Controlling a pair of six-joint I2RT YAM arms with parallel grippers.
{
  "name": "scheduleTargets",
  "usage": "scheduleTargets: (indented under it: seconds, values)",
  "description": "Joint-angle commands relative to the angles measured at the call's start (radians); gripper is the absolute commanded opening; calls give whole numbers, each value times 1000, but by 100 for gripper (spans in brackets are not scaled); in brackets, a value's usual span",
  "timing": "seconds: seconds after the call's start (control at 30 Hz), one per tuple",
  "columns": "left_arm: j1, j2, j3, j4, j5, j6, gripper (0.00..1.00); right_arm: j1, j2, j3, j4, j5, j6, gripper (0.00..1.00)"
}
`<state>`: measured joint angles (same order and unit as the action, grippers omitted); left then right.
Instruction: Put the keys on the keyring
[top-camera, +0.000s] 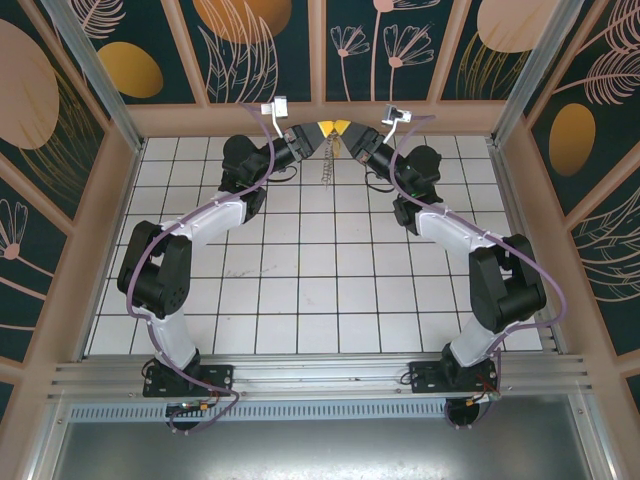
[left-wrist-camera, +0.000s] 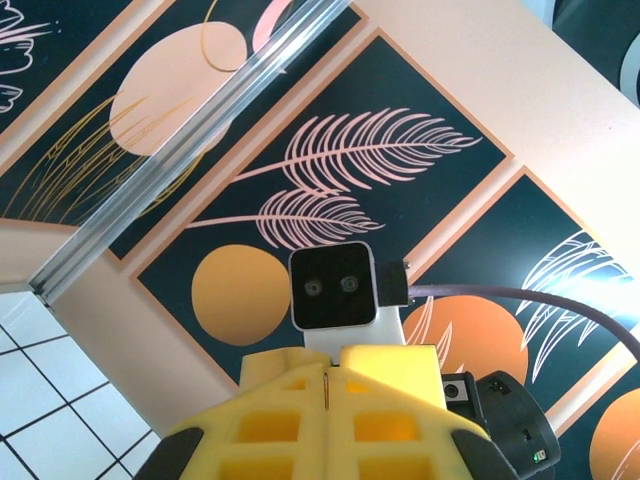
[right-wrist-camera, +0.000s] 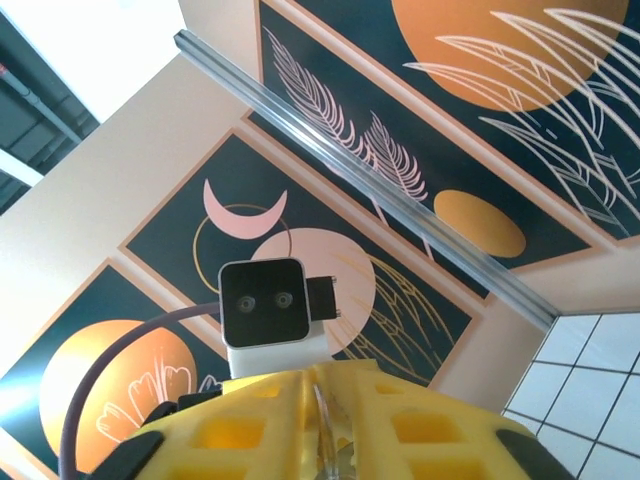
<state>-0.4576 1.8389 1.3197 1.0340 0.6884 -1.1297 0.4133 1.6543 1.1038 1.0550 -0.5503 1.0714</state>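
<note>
Both arms are raised at the back middle of the cell, with their yellow tips meeting nose to nose. My left gripper (top-camera: 312, 137) (left-wrist-camera: 329, 372) is shut, and a thin dark metal sliver (left-wrist-camera: 329, 386), seemingly the key edge-on, is pinched in its seam. My right gripper (top-camera: 341, 137) (right-wrist-camera: 322, 395) has its fingers drawn in on a thin pale curved wire, the keyring (right-wrist-camera: 322, 425). A small metal bit (right-wrist-camera: 346, 456) shows just beside the wire. From the meeting point the keyring (top-camera: 325, 168) hangs down over the white tiles with small bits dangling.
The back wall panel (top-camera: 320, 115) stands right behind the two grippers. Each wrist view looks straight at the other arm's camera block (left-wrist-camera: 333, 288) (right-wrist-camera: 262, 302). The white tiled floor (top-camera: 320, 280) lies below, fenced by aluminium rails (top-camera: 320, 375) and side walls.
</note>
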Motion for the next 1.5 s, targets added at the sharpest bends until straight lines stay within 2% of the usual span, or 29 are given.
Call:
scheduleTargets:
  seconds: [0.0,0.13,0.33,0.4,0.6,0.73,0.93,1.17,1.47]
  values:
    - [-6,-17,15,36,-12,23,0,12,-19,-11,34,-25,-22,12]
    - [-6,-17,18,28,-17,31,0,13,-18,-20,38,-29,-20,0]
    - [-6,-10,31,20,-4,31,0,3,-19,-13,21,-42,-37,0]
    - [-4,-17,41,-12,7,54,13,-13,-16,1,4,-68,-46,0]
    - [18,-80,83,-244,31,229,48,-98,3,96,-136,-258,-124,0]
    - [39,-83,121,-333,52,291,57,-158,48,181,-226,-369,-174,0]
    - [60,-35,232,-477,131,365,63,-229,158,303,-238,-527,-169,0]
    - [66,55,393,-675,225,463,65,-239,290,460,-238,-718,-149,0]
    - [77,122,427,-717,242,479,63,-222,307,464,-223,-729,-139,0]
